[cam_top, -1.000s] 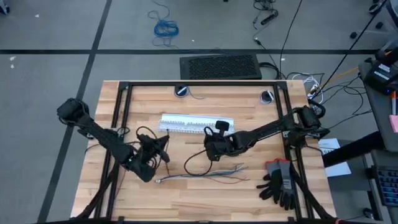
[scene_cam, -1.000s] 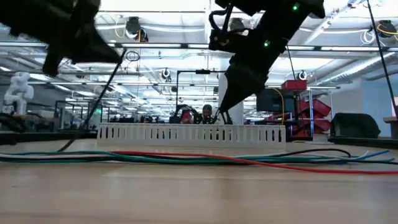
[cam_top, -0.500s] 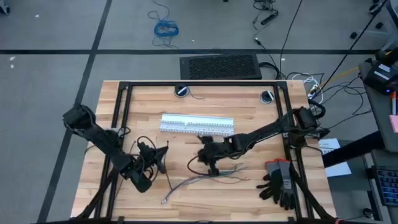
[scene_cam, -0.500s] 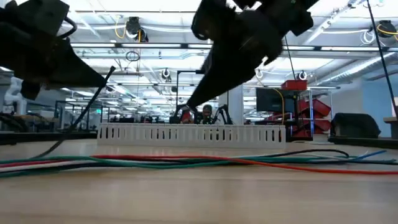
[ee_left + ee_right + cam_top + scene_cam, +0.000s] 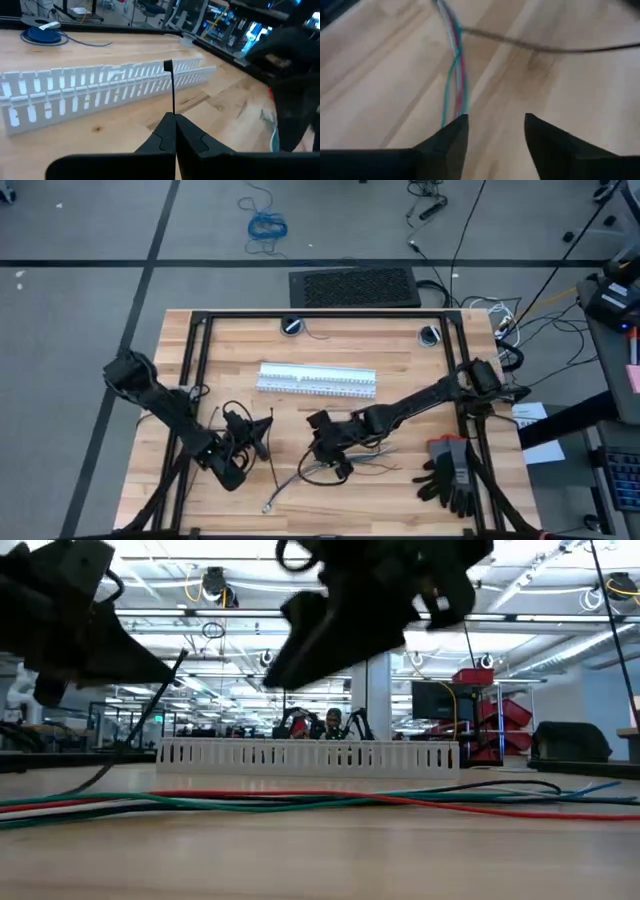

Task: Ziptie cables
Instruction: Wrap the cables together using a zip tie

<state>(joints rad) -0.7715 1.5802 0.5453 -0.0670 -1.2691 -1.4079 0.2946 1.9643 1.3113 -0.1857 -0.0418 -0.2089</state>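
Cables (image 5: 322, 470) dragged toward 7 o'clock of table (image 5: 400, 370) since half second ago, plug end now near front edge. Right gripper (image 5: 492, 131) shifted over bundle, fingers apart, nothing held. Left gripper (image 5: 174, 131) clamped on ziptie (image 5: 170, 90), held at 9 o'clock of bundle. Threading not yet begun.

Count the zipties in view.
1. One ziptie stands pinched in the shut left gripper; its tail shows beyond the open right gripper, near the cables. Others may hide.
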